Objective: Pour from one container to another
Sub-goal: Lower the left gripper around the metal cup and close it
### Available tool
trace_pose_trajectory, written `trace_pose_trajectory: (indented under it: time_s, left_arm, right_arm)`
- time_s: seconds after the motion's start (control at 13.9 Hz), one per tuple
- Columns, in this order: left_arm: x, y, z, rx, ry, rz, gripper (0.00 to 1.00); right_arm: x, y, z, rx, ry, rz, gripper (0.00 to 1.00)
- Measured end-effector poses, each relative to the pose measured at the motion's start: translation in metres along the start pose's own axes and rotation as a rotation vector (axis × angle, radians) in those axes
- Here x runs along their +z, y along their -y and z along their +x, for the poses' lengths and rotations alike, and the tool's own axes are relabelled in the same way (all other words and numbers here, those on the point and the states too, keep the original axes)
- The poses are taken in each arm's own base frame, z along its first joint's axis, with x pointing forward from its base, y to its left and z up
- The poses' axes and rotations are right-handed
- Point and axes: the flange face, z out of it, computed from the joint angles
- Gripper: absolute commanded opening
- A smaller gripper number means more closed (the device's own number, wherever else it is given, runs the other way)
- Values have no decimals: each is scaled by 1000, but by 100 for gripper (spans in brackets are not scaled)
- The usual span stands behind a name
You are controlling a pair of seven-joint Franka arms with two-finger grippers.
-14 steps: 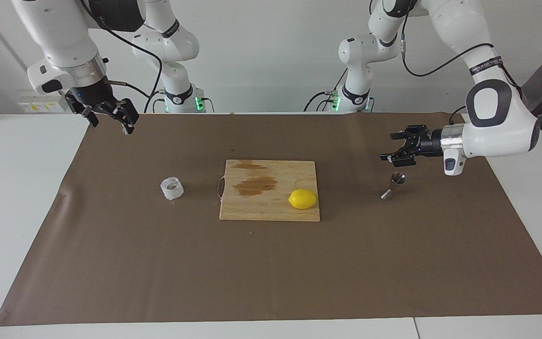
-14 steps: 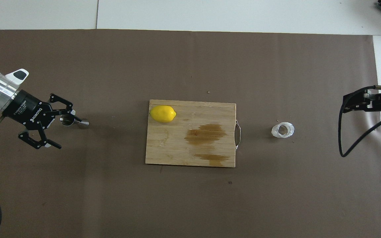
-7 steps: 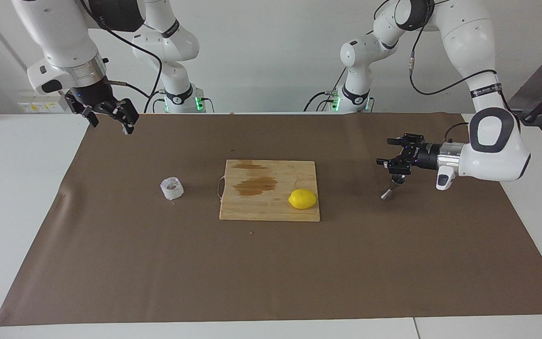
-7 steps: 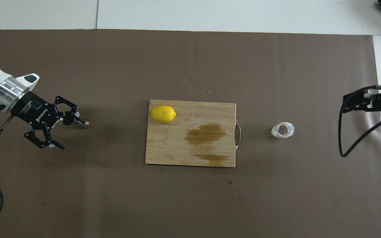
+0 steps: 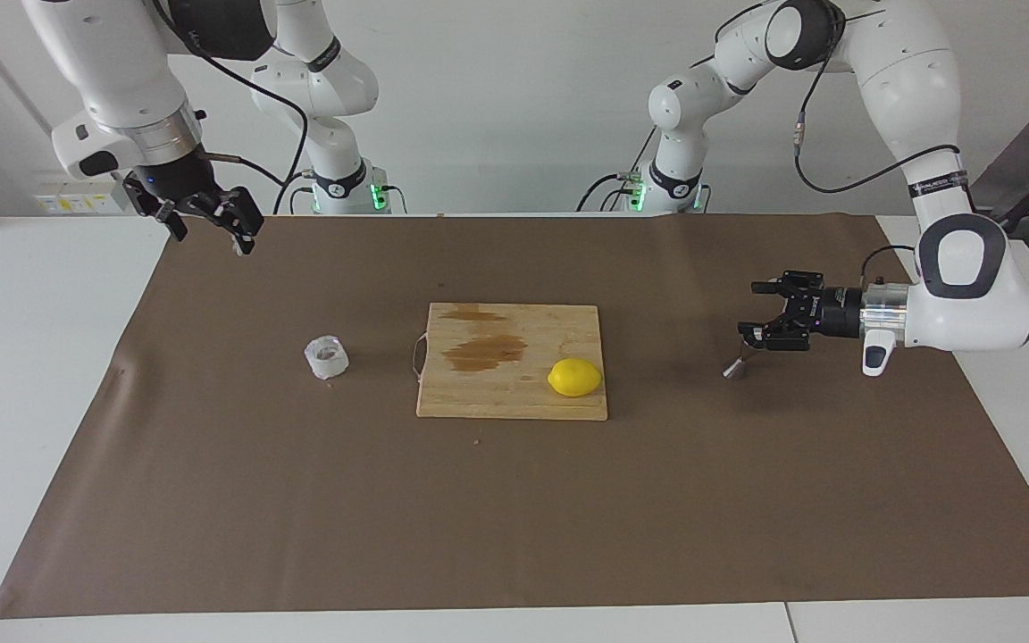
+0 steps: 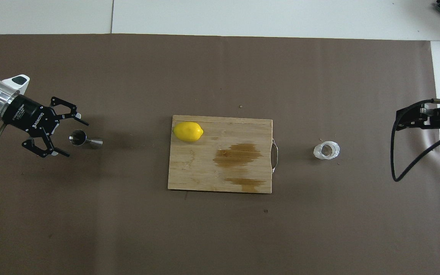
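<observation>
Left gripper [image 5: 754, 314] higher than the steel jigger [image 6: 85, 139], fingers spread and holding nothing

The left arm comes down from a high elbow to a wrist laid nearly flat, its gripper pointing sideways toward the cutting board [image 5: 514, 393] with the upright jigger just in front of the open fingertips; no finger touches it. The jigger stands on the brown mat [image 5: 514, 518] toward the left arm's end of the table, and the translucent cup [image 5: 326, 356] stands toward the right arm's end, beside the board's handle, with a lemon [image 5: 574, 377] on the board between them. The right arm waits, its gripper [image 5: 207, 217] raised over the middle of the mat's edge at its end of the table, angled downward, fingers apart and empty
</observation>
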Motion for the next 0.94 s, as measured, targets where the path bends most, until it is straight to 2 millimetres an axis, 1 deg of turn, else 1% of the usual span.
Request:
trace_pose_trajectory:
  time_s: [0.22,0.43,0.72,0.94]
  left_arm:
    - [-13,-4,12,-50,-39,-67,100]
    - [-18,-1,17,-58,-25,-81,100]
    - [-8,5,43,-73,1,-50,100]
    - [-4,5,54,-74,16,-44,100]
  right_arm:
    - [0,0,0,0,0,0,100]
    - [0,0,0,0,0,0,100]
    - [0,0,0,0,0,0,100]
    - [0,0,0,0,0,0,100]
